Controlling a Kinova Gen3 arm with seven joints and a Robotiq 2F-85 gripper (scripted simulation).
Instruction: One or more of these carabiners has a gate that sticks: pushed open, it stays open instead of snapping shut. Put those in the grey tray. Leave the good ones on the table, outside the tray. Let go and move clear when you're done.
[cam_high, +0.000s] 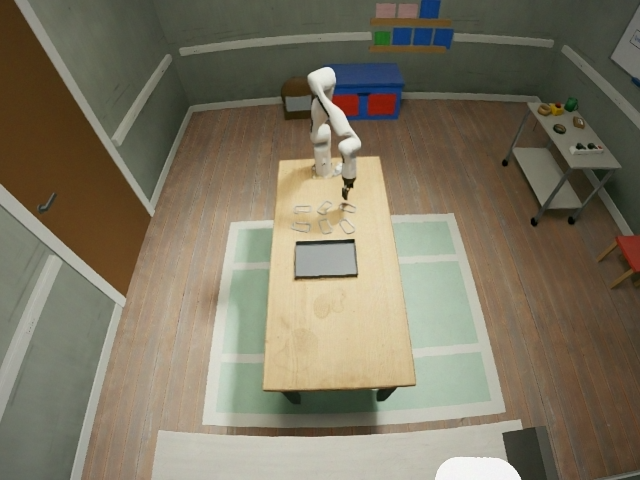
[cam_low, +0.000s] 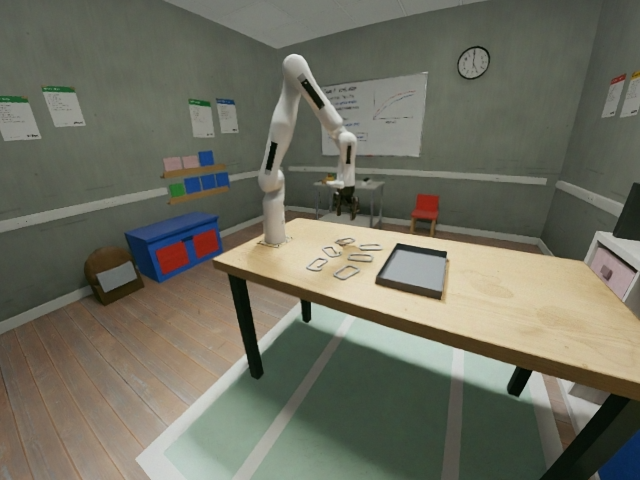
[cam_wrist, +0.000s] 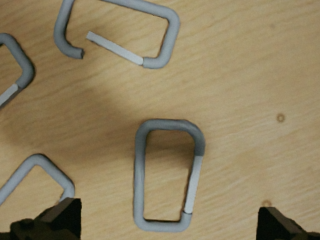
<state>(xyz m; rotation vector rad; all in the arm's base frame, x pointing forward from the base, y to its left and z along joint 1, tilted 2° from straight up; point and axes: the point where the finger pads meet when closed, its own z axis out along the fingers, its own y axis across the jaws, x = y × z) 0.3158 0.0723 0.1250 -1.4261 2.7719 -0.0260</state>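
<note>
My gripper (cam_high: 345, 196) (cam_low: 346, 215) (cam_wrist: 169, 223) is open above the table, with nothing between its fingers. In the wrist view a grey carabiner (cam_wrist: 139, 175) lies between and ahead of the fingertips, its pale gate closed. Another carabiner (cam_wrist: 171, 37) lies above it in that view with its gate (cam_wrist: 115, 48) swung inward, leaving a gap. Parts of two more carabiners (cam_wrist: 25, 65) (cam_wrist: 57, 173) show at the left edge; their gates are only partly visible. Several carabiners lie in two rows on the table in the top and exterior views. The grey tray (cam_high: 325, 276) (cam_low: 408, 289) holds nothing.
The wooden table (cam_high: 341, 356) (cam_low: 516, 320) carries the arm's base at one end. The tray's dark raised rim stands just beyond the carabiner rows, on the side away from the base. A wheeled trolley (cam_high: 581, 161) with small objects stands off to the side.
</note>
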